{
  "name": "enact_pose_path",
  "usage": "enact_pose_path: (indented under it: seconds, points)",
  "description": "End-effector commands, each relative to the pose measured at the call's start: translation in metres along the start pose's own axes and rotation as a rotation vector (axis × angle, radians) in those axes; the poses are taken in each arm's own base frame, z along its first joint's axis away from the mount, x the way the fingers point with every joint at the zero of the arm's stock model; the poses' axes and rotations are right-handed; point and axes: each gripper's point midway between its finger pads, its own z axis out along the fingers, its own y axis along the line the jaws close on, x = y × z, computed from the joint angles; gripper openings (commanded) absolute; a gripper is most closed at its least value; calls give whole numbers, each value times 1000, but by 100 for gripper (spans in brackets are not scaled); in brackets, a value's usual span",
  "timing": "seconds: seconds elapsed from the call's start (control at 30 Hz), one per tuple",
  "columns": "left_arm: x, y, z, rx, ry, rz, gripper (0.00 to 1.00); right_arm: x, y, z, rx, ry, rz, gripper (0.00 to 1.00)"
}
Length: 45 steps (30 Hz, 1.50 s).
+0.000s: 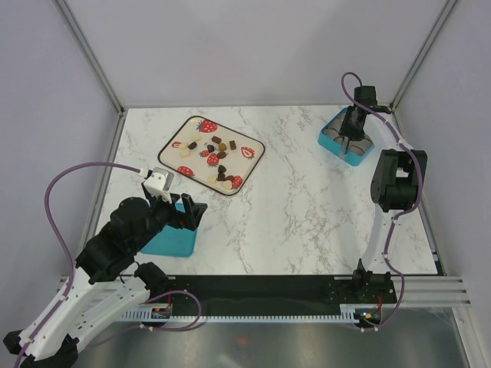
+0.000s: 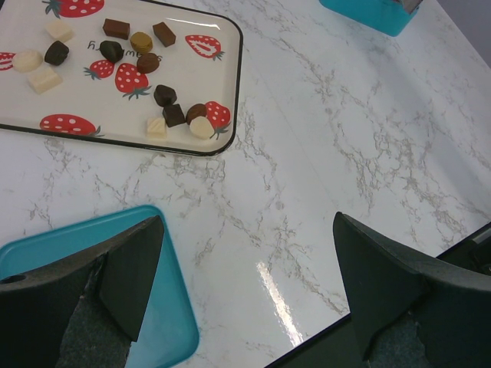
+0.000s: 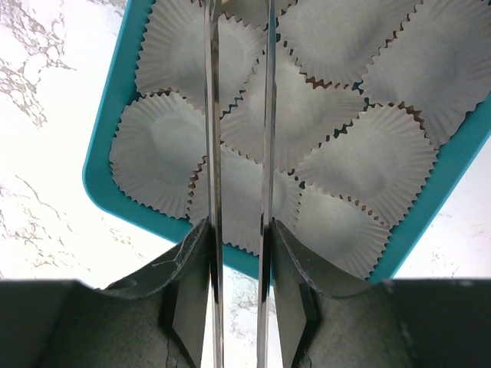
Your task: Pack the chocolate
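Several small pieces of chocolate (image 1: 217,141), dark brown, light brown and cream, lie loose on a strawberry-print tray (image 1: 253,165) at the back left. The same chocolate (image 2: 164,95) shows in the left wrist view on that tray (image 2: 239,54). My left gripper (image 2: 247,222) hangs open and holds nothing, above the table near a flat teal lid (image 2: 165,322). My right gripper (image 3: 238,226) is shut on metal tongs (image 3: 212,115). The tongs' two blades reach over a teal box (image 3: 115,115) lined with white paper cups (image 3: 157,153). Their tips are out of view.
The teal box (image 1: 331,142) stands at the back right with the right gripper (image 1: 354,126) over it. The teal lid (image 1: 170,239) lies near the front left under the left gripper (image 1: 180,205). Marble table between them; walls and frame posts surround it.
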Motion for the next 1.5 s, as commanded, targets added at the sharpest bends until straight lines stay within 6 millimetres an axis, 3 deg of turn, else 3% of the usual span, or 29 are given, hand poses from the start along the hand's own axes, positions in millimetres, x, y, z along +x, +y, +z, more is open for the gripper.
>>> enact_pose_path:
  seconds: [0.0, 0.2, 0.33, 0.43, 0.57, 0.67, 0.77, 0.8, 0.87, 0.97, 1.2, 1.47]
  points:
    - [-4, -3, 2, 23, -16, 38, 100, -26, 12, -29, -45, -91, 22, 42]
    - [-4, -4, 2, 25, -17, 38, 100, -27, 12, -26, -33, -98, 12, 43]
    - [-4, -3, 2, 22, -16, 38, 100, -35, 13, -38, -43, -117, 2, 43]
    - [-3, -3, 2, 21, -13, 39, 100, -44, 16, -57, -62, -143, 1, 43]
    - [-3, -2, 3, 16, -14, 39, 100, -48, 36, -93, -139, -170, -23, 43]
    - [-3, -1, 3, 7, -15, 39, 100, -33, 65, -118, -203, -155, -91, 42]
    - [-4, 1, 3, 0, -17, 39, 100, -2, 103, -141, -310, -124, -189, 42]
    - [-5, 2, 2, -10, -23, 38, 100, 20, 120, -144, -346, -92, -233, 42]
    - [-5, 6, 1, -27, -29, 38, 100, 39, 139, -159, -407, -83, -299, 42]
    - [-8, 10, 0, -51, -43, 34, 100, 84, 173, -175, -485, -37, -412, 42]
    - [-9, 15, -2, -74, -49, 31, 100, 145, 211, -194, -564, 5, -588, 46]
    - [-9, 15, -2, -76, -49, 31, 100, 178, 233, -192, -557, 38, -695, 50]
